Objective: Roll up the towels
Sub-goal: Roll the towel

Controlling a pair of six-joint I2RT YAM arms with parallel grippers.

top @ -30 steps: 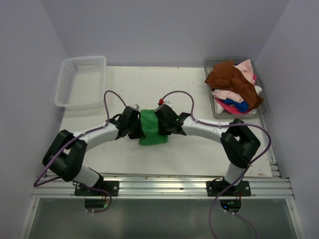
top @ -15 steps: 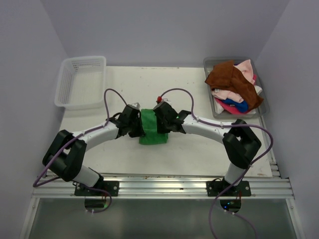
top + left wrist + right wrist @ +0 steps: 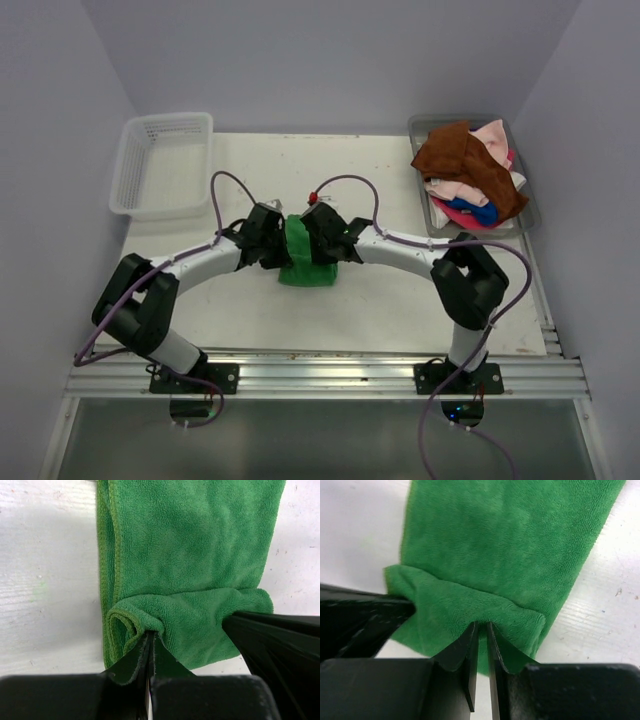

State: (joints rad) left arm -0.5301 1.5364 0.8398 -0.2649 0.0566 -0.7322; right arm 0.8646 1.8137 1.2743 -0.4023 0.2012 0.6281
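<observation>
White table holds the green towel [image 3: 306, 252] flat; my left gripper [image 3: 151, 637] and right gripper [image 3: 481, 627] pinch its curled end so it rolls evenly.

A white mesh basket [image 3: 160, 170] sits at the far left corner of the white tabletop [image 3: 380, 170]. A clear grey tray [image 3: 435, 119] sits at the far right corner. A metal rail [image 3: 320, 375] runs along the near edge.

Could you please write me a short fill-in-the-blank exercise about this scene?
1. The left gripper and the right gripper both pinch a towel coloured ____.
2. In the tray at far right, the topmost towel is ____.
3. The white basket stands at the table's far ____ corner.
Missing words: green; brown; left.
</observation>
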